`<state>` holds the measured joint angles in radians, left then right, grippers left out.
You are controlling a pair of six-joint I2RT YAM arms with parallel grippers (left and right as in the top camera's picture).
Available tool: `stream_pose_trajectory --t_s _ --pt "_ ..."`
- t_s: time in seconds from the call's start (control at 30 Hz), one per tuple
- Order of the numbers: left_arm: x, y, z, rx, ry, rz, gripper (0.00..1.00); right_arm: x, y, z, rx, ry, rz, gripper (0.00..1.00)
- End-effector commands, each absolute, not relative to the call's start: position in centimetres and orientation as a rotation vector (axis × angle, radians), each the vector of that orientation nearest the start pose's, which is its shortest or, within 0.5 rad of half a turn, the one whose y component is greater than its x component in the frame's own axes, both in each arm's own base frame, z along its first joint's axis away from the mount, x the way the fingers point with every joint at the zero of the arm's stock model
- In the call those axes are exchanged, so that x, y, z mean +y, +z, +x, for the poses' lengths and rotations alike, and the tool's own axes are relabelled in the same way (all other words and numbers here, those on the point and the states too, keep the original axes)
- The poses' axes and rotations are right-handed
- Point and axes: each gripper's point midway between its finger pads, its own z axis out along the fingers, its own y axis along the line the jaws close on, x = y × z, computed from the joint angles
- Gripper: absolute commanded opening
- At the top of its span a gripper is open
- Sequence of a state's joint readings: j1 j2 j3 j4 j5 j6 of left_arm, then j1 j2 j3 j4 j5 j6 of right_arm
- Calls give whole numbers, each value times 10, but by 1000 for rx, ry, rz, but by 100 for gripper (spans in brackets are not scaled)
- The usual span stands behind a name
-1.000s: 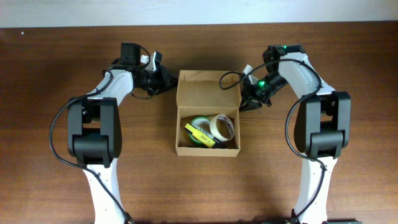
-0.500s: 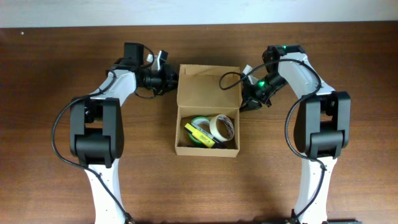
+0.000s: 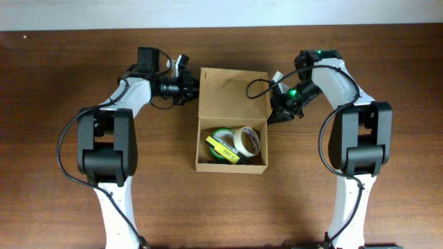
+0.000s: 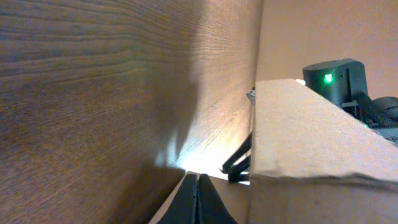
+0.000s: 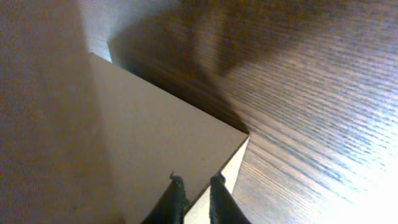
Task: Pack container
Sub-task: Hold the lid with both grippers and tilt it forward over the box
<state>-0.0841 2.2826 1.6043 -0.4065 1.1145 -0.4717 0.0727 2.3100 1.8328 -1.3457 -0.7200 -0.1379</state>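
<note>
The container (image 3: 230,168), a tan cardboard box, sits mid-table with its lid flap (image 3: 232,93) folded back. Inside lie a green tape roll (image 3: 221,138), a pale tape roll (image 3: 248,140) and a yellow item (image 3: 223,150). My left gripper (image 3: 194,88) is shut and empty, its tips (image 4: 198,177) pressed against cardboard at the flap's left edge (image 4: 305,130). At the flap's right edge is my right gripper (image 3: 271,114). In the right wrist view its fingers (image 5: 196,178) stand slightly apart astride the cardboard edge (image 5: 155,124).
Both arm bases stand near the table's front edge, left (image 3: 104,149) and right (image 3: 358,142). A black cable (image 3: 256,86) from the right arm loops over the flap. Brown wood table (image 3: 62,83) lies all around the box.
My left gripper closed and moved right up to the flap's left edge. The right gripper's fingers have parted slightly at the flap's right edge.
</note>
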Motion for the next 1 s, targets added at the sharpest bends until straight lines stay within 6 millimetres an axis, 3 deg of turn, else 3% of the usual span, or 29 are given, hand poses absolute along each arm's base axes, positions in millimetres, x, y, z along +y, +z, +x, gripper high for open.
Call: stream_pose_trajectory --t_s 0.0,0.37,0.8,0.97 --pt "-205 76 467 2507 -1760 -50 2 143 58 390 3087 1225 -190 18" --pt "-205 76 467 2503 -1757 -40 2 127 58 399 3058 1216 -136 20" --pt "-205 76 467 2503 -1757 -40 2 85 58 413 3008 1219 28 24" --pt "-205 76 467 2502 -1757 -39 2 86 59 413 3002 1227 26 24"
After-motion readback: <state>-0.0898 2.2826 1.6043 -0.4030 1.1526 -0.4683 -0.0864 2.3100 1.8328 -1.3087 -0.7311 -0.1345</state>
